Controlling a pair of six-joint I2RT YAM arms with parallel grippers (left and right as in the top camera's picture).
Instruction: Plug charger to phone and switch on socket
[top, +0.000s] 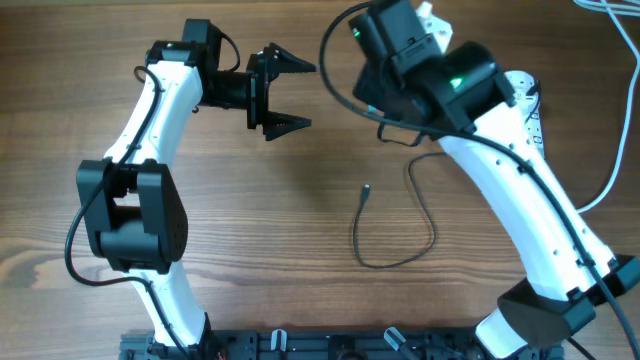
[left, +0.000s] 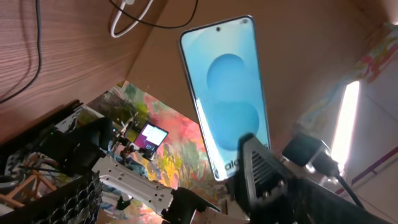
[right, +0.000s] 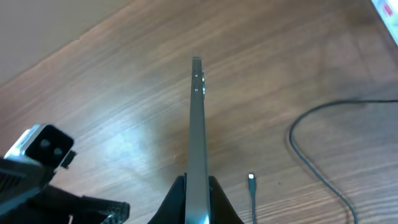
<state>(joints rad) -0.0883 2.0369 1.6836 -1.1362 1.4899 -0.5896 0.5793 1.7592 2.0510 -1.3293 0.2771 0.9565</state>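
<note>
My right gripper (right: 197, 186) is shut on the phone (right: 197, 118), holding it edge-up above the table. The left wrist view shows the phone's cyan screen (left: 227, 93) with the right gripper (left: 270, 180) clamped over its lower end. In the overhead view the phone is hidden under the right wrist. My left gripper (top: 287, 93) is open and empty, pointing right towards the right wrist. The charger's thin black cable (top: 432, 235) loops on the table, its plug tip (top: 367, 188) lying free; the tip also shows in the right wrist view (right: 251, 179). The white socket (top: 530, 105) lies at the far right, partly behind the right arm.
A thicker white cable (top: 612, 170) runs along the table's right edge and also shows in the left wrist view (left: 127, 22). The left arm's gripper parts (right: 43, 149) show at the lower left of the right wrist view.
</note>
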